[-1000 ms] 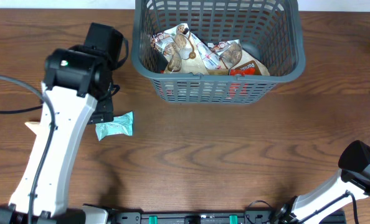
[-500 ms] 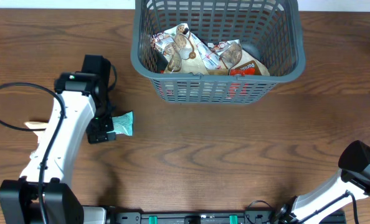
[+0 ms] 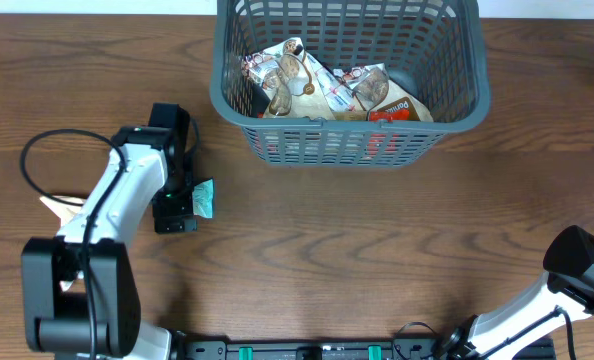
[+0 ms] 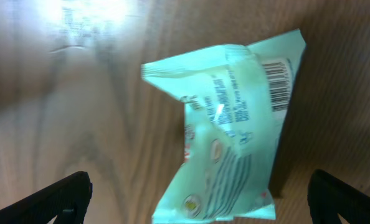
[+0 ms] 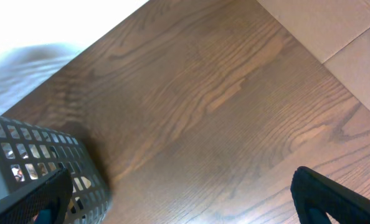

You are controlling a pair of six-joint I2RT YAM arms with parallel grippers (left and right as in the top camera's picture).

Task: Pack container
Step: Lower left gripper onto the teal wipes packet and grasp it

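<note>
Above a mint-green packet (image 4: 235, 130) that lies on the wooden table (image 3: 377, 240), the left gripper (image 4: 200, 198) has its jaws spread wide, clamping nothing. The right gripper (image 5: 185, 199) is likewise wide apart and empty. The container (image 3: 347, 122) sits at the overhead frame's upper centre, holding snack packets (image 3: 327, 90).

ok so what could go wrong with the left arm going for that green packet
1. The green packet lies flat and skewed on the table below the fingers of the open left gripper, so closing might pinch only a thin crinkly edge, and it could slip out.
2. The container has a tall near wall and a thick rim, so a low carry could snag the packet there.
</note>
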